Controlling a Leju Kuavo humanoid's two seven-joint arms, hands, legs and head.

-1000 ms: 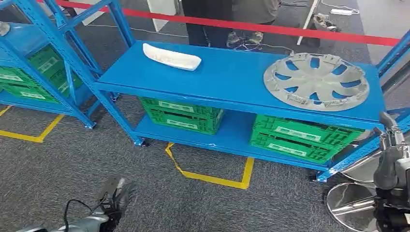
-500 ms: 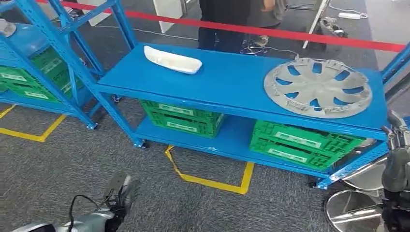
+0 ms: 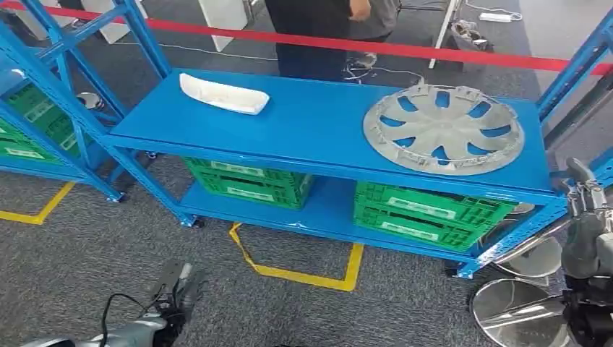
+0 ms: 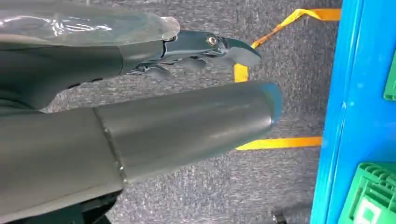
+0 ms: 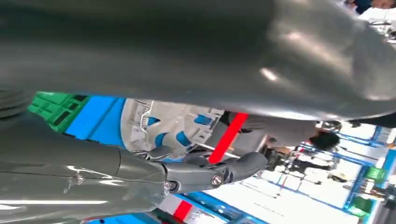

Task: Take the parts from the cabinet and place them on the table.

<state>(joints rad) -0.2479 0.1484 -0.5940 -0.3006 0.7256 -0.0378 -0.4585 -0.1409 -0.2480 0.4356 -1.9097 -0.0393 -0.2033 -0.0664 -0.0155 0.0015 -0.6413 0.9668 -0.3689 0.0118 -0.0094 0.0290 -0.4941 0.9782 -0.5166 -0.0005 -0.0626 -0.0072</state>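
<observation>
Both robot hands low and empty, short of the blue rack.

Left robot hand (image 3: 173, 289) over the carpet, fingers apart, released; right robot hand (image 3: 584, 217) beside the rack's end, fingers loosely extended, holding nothing. Green crates (image 3: 249, 182) on lower shelf. On the tabletop (image 3: 318, 123): grey wheel cover (image 3: 443, 129) right, white part (image 3: 223, 95) left, well apart. Person (image 3: 318, 36) behind red tape (image 3: 434, 52).
</observation>
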